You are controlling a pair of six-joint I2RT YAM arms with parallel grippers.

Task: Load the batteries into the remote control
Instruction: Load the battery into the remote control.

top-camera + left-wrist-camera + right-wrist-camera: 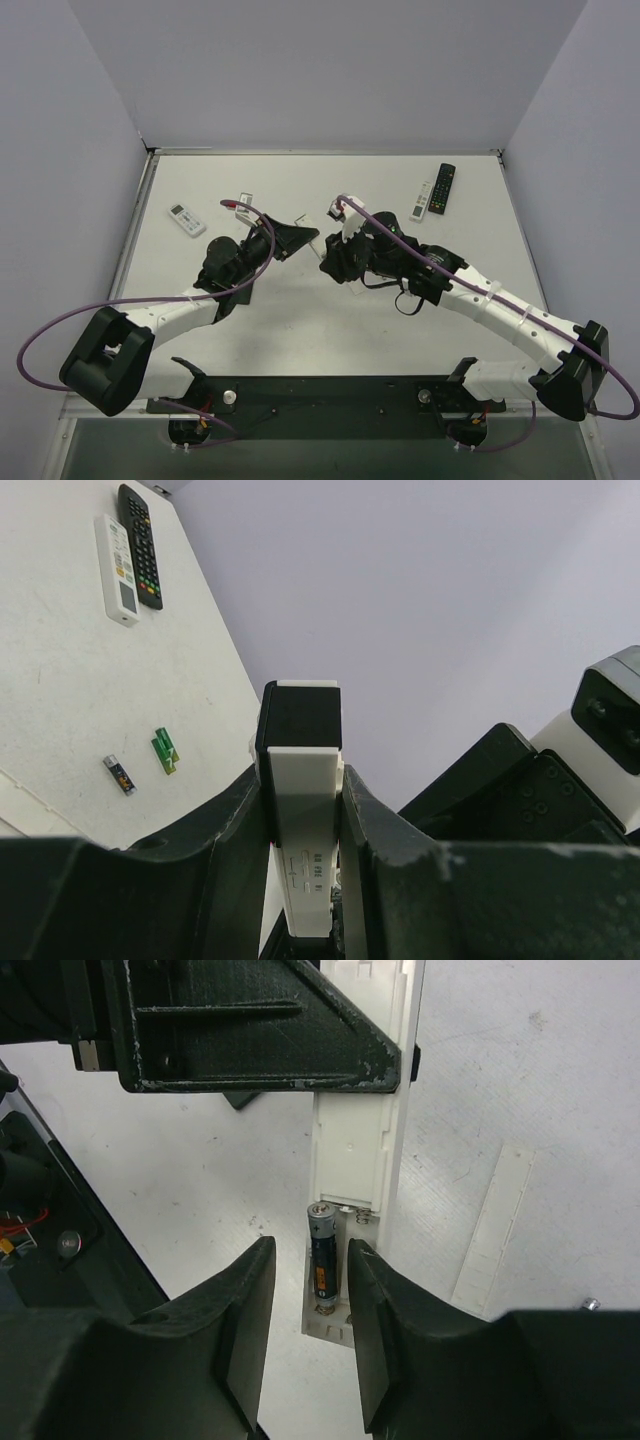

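Item 1: left gripper (300,780). Clamped on the sides of a white remote control (350,1150), which it holds near the middle of the table (520,1080), battery bay facing up and uncovered.

Item 2: right gripper (310,1250). Jaws narrowly parted, standing either side of the bay end of the remote. There is a gap between each finger and the cell, so no grip shows.

Item 3: dark battery (322,1255), metallic ends. Lies in the left slot of the bay, between the right gripper's fingers.

Item 4: right slot (360,1218). A spring is visible and no cell.

Item 5: white ribbed strip (495,1230). Flat on the table at 3 o'clock of the bay, apart from it.

Item 6: loose batteries, left wrist view. Two green batteries (165,750) and one dark loose battery (120,774) lie near each other at 9 o'clock of the held remote's tip.

Item 7: black remote (140,545) and slim white remote (117,570). Side by side at 11 o'clock in that view.

Item 8: spare white remote (187,220). Lies at 9 o'clock of the left gripper in the top view.
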